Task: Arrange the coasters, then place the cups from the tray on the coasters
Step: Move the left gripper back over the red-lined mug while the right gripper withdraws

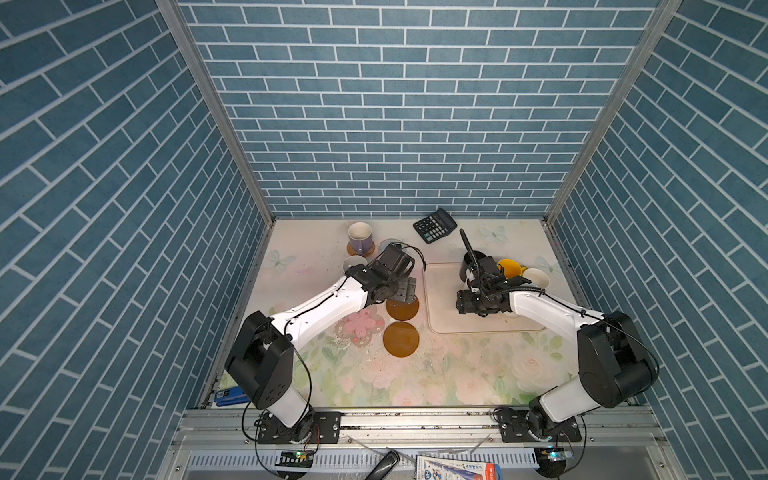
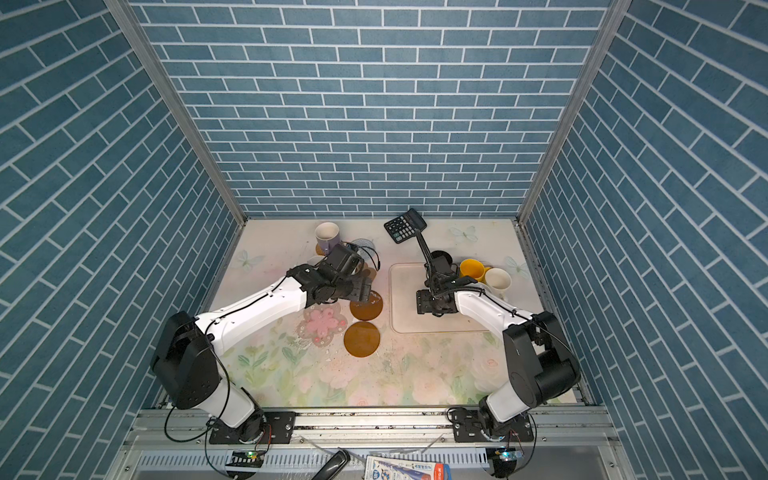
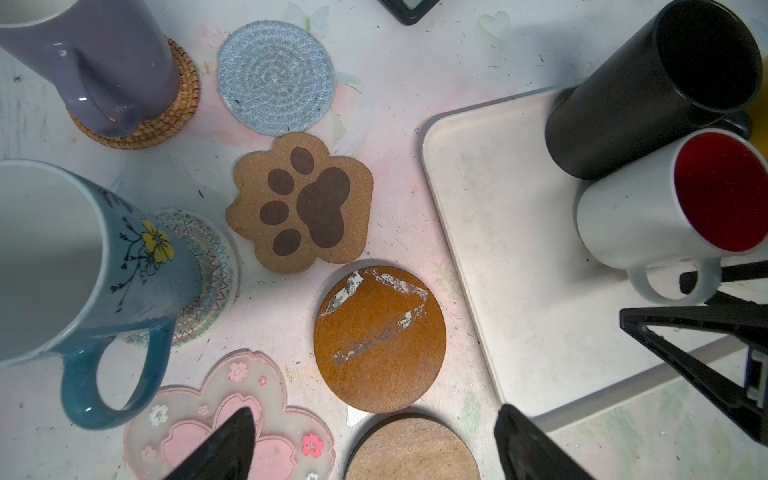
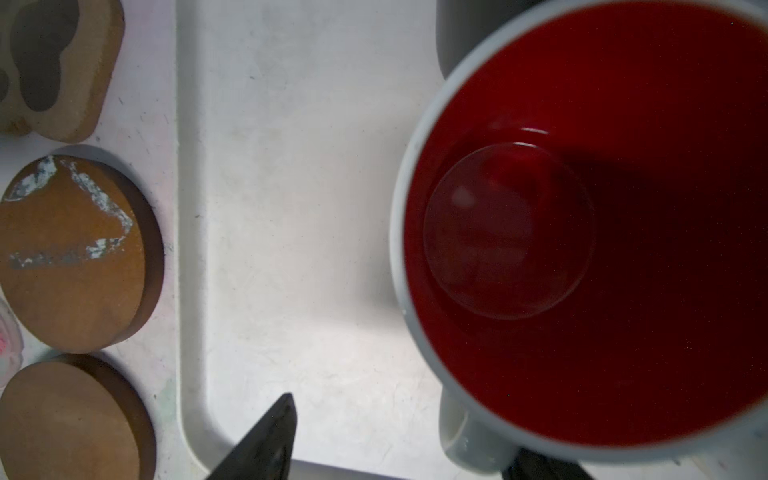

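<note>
Jaws first: the left jaws are held wide apart with nothing between them, hovering over the flowery coaster point(image 3: 187, 399) and the plain amber disc point(image 3: 415, 449). The right jaws are also spread wide. Their black fingers point(image 4: 266, 440) are seen on either side of the handle of the white mug with the red inside point(image 3: 631, 224), and no clamping on it is visible.

Seven coasters are laid flat on the floral bench point(image 1: 415, 374), left of the tray point(image 3: 519, 249):
- The woven tan round one point(image 3: 166, 124), coiled and ridged, is topped by the glossy lavender mug point(image 3: 104, 62).
- The clear lacy round one point(image 3: 212, 266), zigzag-patterned, is topped by the pale blue mug point(image 3: 137, 266), which is painted with a yellow flower.
- The blue-grey one point(image 3: 276, 79) is a soft spiral of cord and carries nothing.
- The paw-shaped one point(image 3: 303, 203) is grainy like cork. Its large pad is turned toward the tray and its toes toward the two placed mugs.
- The scuffed amber disc point(image 3: 378, 340) is streaked with white and lies just beside the tray's rim.

All the mugs are stood upright, mouths up. The pale blue mug's handle is pointed toward the flowery coaster. The white mug's handle is turned toward the right jaws.

The matte black mug point(image 3: 623, 104), the yellow mug point(image 1: 510, 267) and a cream-white mug point(image 1: 536, 277) are grouped with it at the smooth, round-cornered tray's far right. A black calculator point(image 1: 434, 225) is propped near the back wall.
</note>
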You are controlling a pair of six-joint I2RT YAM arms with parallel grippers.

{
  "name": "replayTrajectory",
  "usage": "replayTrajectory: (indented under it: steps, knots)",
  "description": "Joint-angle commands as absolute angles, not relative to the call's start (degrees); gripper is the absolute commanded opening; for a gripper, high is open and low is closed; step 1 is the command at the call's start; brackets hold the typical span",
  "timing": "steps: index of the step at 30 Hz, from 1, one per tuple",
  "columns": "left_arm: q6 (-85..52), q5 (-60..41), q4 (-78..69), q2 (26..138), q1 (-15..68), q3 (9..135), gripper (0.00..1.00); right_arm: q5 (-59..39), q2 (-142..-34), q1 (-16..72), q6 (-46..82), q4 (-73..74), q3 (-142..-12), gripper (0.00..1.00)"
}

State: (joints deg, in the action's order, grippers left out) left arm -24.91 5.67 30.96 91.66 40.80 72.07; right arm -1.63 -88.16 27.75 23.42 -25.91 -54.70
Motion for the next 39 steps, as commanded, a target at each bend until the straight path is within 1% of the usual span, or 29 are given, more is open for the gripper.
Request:
replayTrajectory:
  steps: [1,8,10,13,18,24,28,33,39]
  knots:
    - [-23.27,3.60,30.73,92.40,41.19,72.70,0.88,-3.76,-86.11,27.77,24.71,-27.27,-57.95,0.74]
    - [-20.97,4.70,33.51,98.41,46.91,80.82,0.88,-3.83,-78.20,26.66,25.32,-32.18,-57.82,0.75]
    - [-21.88,5.22,33.81,100.57,48.25,83.58,0.89,-4.72,-74.71,24.60,26.53,-32.69,-56.39,0.75]
    - [-24.31,6.53,33.67,103.79,50.52,86.77,0.89,-8.85,-69.26,19.75,28.36,-32.74,-53.80,0.75]
    - [-27.60,9.16,33.49,109.94,55.04,92.81,0.89,-8.62,-63.40,14.28,29.67,-35.86,-53.34,0.74]
    - [-29.96,11.92,33.17,117.52,59.54,100.35,0.89,-6.65,-61.13,7.62,29.93,-37.68,-52.91,0.74]
    - [-32.18,11.64,34.94,123.59,60.20,106.12,0.87,-7.53,-59.59,3.04,31.22,-36.65,-51.42,0.74]
    - [-32.76,11.44,35.10,128.86,60.28,110.81,0.82,-7.38,-57.19,0.99,31.99,-34.64,-49.45,0.74]
    - [-32.70,11.54,37.76,134.60,60.14,117.37,0.77,-8.71,-56.95,0.35,32.34,-33.32,-48.57,0.73]
